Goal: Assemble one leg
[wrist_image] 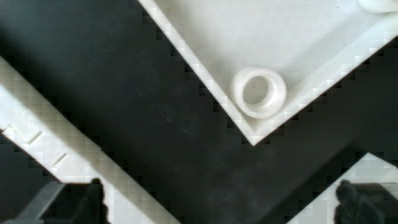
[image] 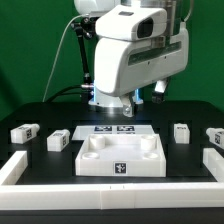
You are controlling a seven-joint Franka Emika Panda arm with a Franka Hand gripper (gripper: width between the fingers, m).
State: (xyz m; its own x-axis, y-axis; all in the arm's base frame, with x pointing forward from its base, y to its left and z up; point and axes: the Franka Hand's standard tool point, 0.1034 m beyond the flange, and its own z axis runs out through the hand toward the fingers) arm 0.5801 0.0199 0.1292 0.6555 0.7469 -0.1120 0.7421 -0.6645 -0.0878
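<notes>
Four legs (image: 60,141) lay on the surface (image: 160,118), two at each side of one tabletop (image: 95,166). One tool (wrist_image: 217,207) hung over the surface, fingers wide apart, holding nothing.

Bare black table (image: 62,162) lies open between the tray-like piece (image: 120,160) at lower centre and the leg (image: 58,141) to its left; white rails (image: 20,170) wall both lower corners
</notes>
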